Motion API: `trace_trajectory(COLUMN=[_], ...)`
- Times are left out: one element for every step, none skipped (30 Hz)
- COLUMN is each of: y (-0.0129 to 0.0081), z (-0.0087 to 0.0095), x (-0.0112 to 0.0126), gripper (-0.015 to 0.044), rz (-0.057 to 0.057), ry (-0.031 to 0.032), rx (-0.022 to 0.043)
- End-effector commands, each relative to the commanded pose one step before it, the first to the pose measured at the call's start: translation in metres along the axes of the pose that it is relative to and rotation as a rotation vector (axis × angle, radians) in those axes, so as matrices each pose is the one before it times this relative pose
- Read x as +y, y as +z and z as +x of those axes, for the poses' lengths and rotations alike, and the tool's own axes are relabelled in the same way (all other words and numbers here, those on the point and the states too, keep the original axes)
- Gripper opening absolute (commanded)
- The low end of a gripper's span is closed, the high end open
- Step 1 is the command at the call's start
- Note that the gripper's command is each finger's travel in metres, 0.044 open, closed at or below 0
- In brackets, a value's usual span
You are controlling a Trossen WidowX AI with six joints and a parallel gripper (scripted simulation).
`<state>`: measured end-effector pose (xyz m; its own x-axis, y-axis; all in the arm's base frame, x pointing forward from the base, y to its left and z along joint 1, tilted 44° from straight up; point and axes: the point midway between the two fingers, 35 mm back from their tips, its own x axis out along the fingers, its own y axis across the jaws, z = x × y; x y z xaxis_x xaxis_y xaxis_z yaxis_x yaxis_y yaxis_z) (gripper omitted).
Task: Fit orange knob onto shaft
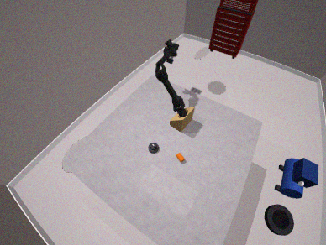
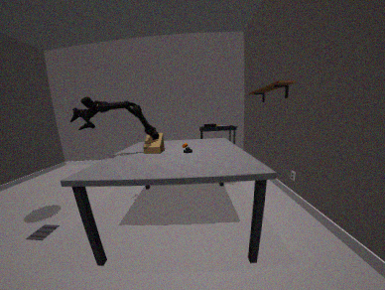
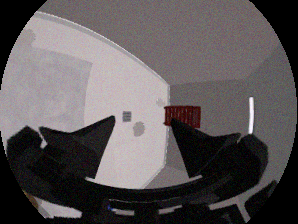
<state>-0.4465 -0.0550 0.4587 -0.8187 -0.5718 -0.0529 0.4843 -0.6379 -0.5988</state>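
Note:
The orange knob [image 1: 180, 157] [image 2: 185, 145] lies on the grey table, a short way right of the round dark pedestal [image 1: 154, 148] [image 2: 188, 150] with its silver shaft. My gripper [image 1: 170, 47] [image 2: 81, 120] [image 3: 144, 120] is open and empty. It is raised high and stretched away from the table's far side, far from both the knob and the pedestal. In the wrist view its two dark fingers frame only floor and wall; neither the knob nor the pedestal shows there.
The arm stands on a tan block [image 1: 183, 119] [image 2: 154, 143] at the table's [image 2: 169, 169] far side. On the floor are a red tool cabinet [image 1: 232, 26] [image 3: 181, 115], a blue machine [image 1: 297, 177] and a black tyre [image 1: 279, 219].

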Motion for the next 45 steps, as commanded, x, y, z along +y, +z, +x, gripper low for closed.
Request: trace_trajectory(y=[-0.00230, -0.00690, -0.01143, -0.01584, -0.02003, -0.02181, -0.00920, -0.01188, -0.01307, -0.01350, -0.01319, -0.01299, -0.01275, -0.01251, -0.01213, -0.01163, -0.01100, -0.01026, -0.00956, -0.00886, -0.00871, -0.00810, -0.00751, -0.00693, -0.00636, -0.00576, -0.00520, -0.00464, -0.00404, -0.00344, -0.00285, -0.00227, -0.00168, -0.00109, -0.00050, 0.00010, 0.00065, 0.00113, 0.00158, 0.00201, 0.00369, 0.00402, 0.00435, 0.00469, 0.00498], z=[-0.00038, -0.00119, -0.00204, -0.00292, -0.00379, -0.00417, -0.00157, -0.00207, -0.00230, -0.00237, -0.00378, -0.00348, -0.00314, -0.00273, -0.00232, -0.00214, -0.00200, -0.00183, -0.00168, -0.00153, -0.00150, -0.00132, -0.00114, -0.00097, -0.00079, -0.00061, -0.00043, -0.00025, -0.00006, 0.00013, 0.00032, 0.00051, 0.00071, 0.00090, 0.00112, 0.00146, 0.00185, 0.00208, 0.00228, 0.00245, 0.00225, 0.00238, 0.00252, 0.00267, 0.00282], x=[-0.00110, -0.00332, -0.00571, -0.00842, -0.01159, -0.01403, -0.00670, -0.00905, -0.01057, -0.01167, -0.01199, -0.01233, -0.01281, -0.01350, -0.01424, -0.01487, -0.01534, -0.01563, -0.01592, -0.01620, -0.01633, -0.01655, -0.01677, -0.01701, -0.01725, -0.01737, -0.01762, -0.01786, -0.01800, -0.01804, -0.01815, -0.01827, -0.01831, -0.01826, -0.01833, -0.01824, -0.01805, -0.01795, -0.01784, -0.01768, -0.01737, -0.01723, -0.01713, -0.01710, -0.01701], gripper=[0.0426, 0.0440, 0.0440, 0.0440, 0.0440, 0.0440, 0.0440, 0.0440, 0.0440, 0.0440, 0.0440, 0.0440, 0.0440, 0.0440, 0.0440, 0.0440, 0.0440, 0.0440, 0.0440, 0.0440, 0.0440, 0.0440, 0.0440, 0.0440, 0.0440, 0.0440, 0.0440, 0.0440, 0.0440, 0.0440, 0.0440, 0.0440, 0.0440, 0.0440, 0.0440, 0.0440, 0.0440, 0.0440, 0.0440, 0.0440, 0.0440, 0.0440, 0.0440, 0.0440, 0.0440], rz=[0.0067, 0.0201, 0.0336, 0.0473, 0.0613, 0.0689, 0.0302, 0.0398, 0.0449, 0.0478, 0.0234, 0.0318, 0.0397, 0.0486, 0.0559, 0.0579, 0.0582, 0.0578, 0.0576, 0.0574, 0.0539, 0.0538, 0.0539, 0.0540, 0.0543, 0.0543, 0.0547, 0.0553, 0.0555, 0.0555, 0.0558, 0.0563, 0.0565, 0.0566, 0.0569, 0.0551, 0.0522, 0.0516, 0.0515, 0.0514, 0.0474, 0.0475, 0.0478, 0.0483, 0.0507], ry=[-0.00322, -0.00981, -0.01686, -0.02466, -0.03342, -0.03942, -0.01785, -0.02396, -0.02764, -0.03009, -0.02032, -0.02358, -0.02682, -0.03080, -0.03439, -0.03593, -0.03659, -0.03676, -0.03697, -0.03714, -0.03910, -0.03918, -0.03930, -0.03946, -0.03966, -0.03959, -0.03983, -0.04008, -0.04011, -0.03994, -0.03996, -0.04004, -0.03994, -0.03969, -0.03960, -0.03867, -0.03724, -0.03671, -0.03637, -0.03600, -0.03144, -0.03113, -0.03092, -0.03084, -0.03116], rx=[0.00538, 0.01601, 0.02631, 0.03602, 0.04486, 0.04800, 0.02023, 0.02584, 0.02812, 0.02872, 0.01975, 0.02153, 0.02300, 0.02467, 0.02554, 0.02467, 0.02319, 0.02148, 0.01987, 0.01833, 0.01848, 0.01717, 0.01593, 0.01476, 0.01363, 0.01245, 0.01140, 0.01038, 0.00932, 0.00825, 0.00726, 0.00630, 0.00534, 0.00439, 0.00353, 0.00296, 0.00270, 0.00225, 0.00176, 0.00127, -0.00388, -0.00418, -0.00447, -0.00477, -0.00474])
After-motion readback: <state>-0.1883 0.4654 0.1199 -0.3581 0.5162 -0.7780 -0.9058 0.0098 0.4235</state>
